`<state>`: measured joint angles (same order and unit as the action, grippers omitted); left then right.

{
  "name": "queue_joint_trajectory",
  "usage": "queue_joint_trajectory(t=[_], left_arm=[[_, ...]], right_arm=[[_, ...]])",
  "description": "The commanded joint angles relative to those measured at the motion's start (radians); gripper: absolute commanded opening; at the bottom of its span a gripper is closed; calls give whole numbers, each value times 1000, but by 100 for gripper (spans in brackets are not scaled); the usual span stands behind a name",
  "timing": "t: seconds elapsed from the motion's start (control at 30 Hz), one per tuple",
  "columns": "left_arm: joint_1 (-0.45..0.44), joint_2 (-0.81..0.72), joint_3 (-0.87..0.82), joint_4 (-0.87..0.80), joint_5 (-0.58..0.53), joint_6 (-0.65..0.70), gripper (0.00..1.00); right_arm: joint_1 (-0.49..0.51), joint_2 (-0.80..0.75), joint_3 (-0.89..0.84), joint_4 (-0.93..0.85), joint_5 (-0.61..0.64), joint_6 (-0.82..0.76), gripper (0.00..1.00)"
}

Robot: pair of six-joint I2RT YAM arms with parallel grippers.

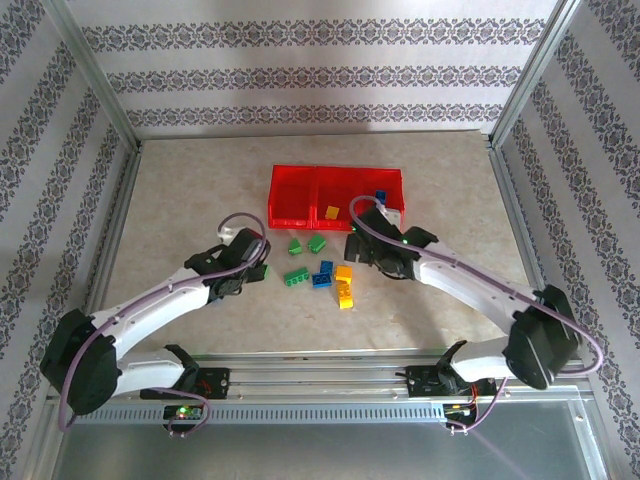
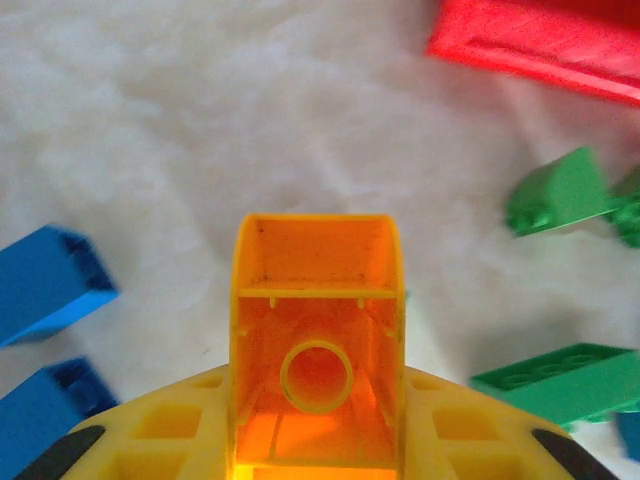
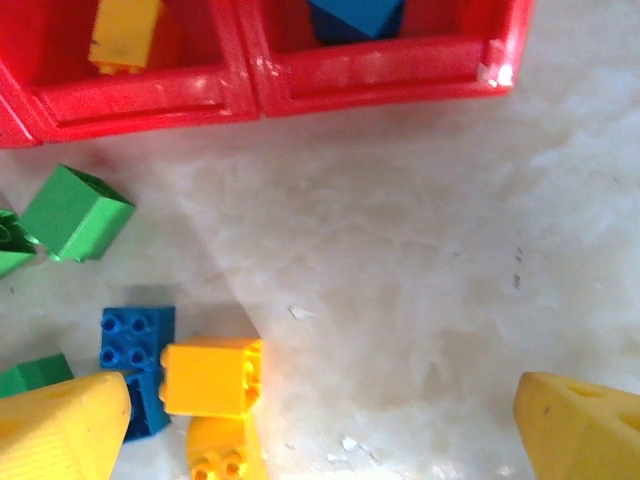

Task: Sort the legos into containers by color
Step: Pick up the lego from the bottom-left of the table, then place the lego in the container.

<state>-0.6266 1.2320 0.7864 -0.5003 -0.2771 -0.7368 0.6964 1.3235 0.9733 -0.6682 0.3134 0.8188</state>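
Tray (image 1: 290, 190), bright red, lies on the table (image 1: 450, 200) just past the right gripper (image 3: 320, 440). Its boxes sit side by side. One yellow brick (image 3: 125, 35) lies in the middle box, ahead and to the left of that gripper. One blue brick (image 3: 355, 18) lies in the box at the right end, straight ahead of it. The right gripper's fingers stand wide apart with nothing between them. The left gripper (image 2: 315, 410) is squeezed tight onto an orange brick (image 2: 315, 290). Green, blue and yellow loose bricks (image 1: 325, 275) lie on the table between the two grippers, near the tray.
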Motion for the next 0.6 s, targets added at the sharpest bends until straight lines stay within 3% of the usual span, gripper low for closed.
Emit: queue_joint_trajectory(t=[0.0, 0.23, 0.57], left_arm=[[0, 78, 95, 102, 76, 120, 25], [-1, 348, 367, 191, 211, 243, 25], [-1, 705, 780, 140, 256, 342, 24]], right_arm=[[2, -78, -65, -44, 44, 75, 98], [2, -170, -142, -63, 43, 118, 98], [4, -200, -156, -62, 35, 131, 98]])
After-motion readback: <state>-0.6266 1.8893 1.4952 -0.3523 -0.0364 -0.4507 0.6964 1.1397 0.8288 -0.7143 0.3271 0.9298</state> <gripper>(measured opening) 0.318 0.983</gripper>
